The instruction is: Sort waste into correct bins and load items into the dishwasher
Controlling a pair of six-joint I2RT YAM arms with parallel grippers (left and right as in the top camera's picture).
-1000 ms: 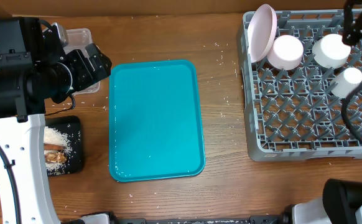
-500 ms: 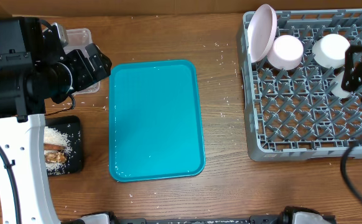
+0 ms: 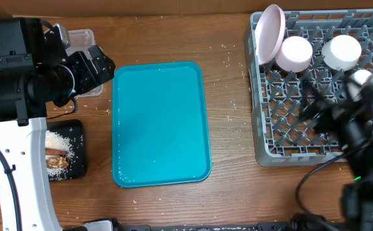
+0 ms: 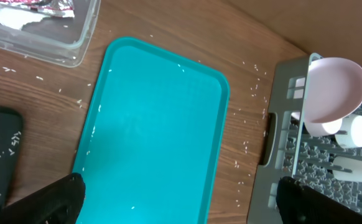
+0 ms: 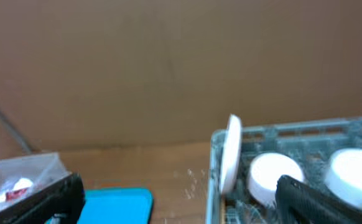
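The grey dishwasher rack (image 3: 271, 131) stands at the right. In it a pale pink plate (image 3: 270, 31) stands on edge beside two upturned bowls (image 3: 295, 52) and a small cup (image 3: 361, 77). My right gripper (image 3: 311, 106) is a dark blur above the rack, and its wrist view shows it open (image 5: 184, 205) and empty. My left gripper (image 3: 106, 64) hovers open between the clear tub (image 3: 81, 37) and the teal tray's (image 3: 161, 122) back left corner. In the tub lie a foil wrapper (image 4: 41, 5) and a napkin (image 4: 13, 18). The black tray (image 3: 77, 131) holds rice (image 3: 59, 140), a sausage (image 3: 55, 152) and a nutty chunk (image 3: 57, 162).
The teal tray is bare apart from a few rice grains. Loose rice grains (image 4: 252, 87) are scattered on the wood between the tray and the rack. A brown cardboard wall (image 5: 168, 62) closes the back of the table.
My right arm has swept from the rack's back right corner toward its front, blurring as it moves. The left arm and all objects have stayed still.
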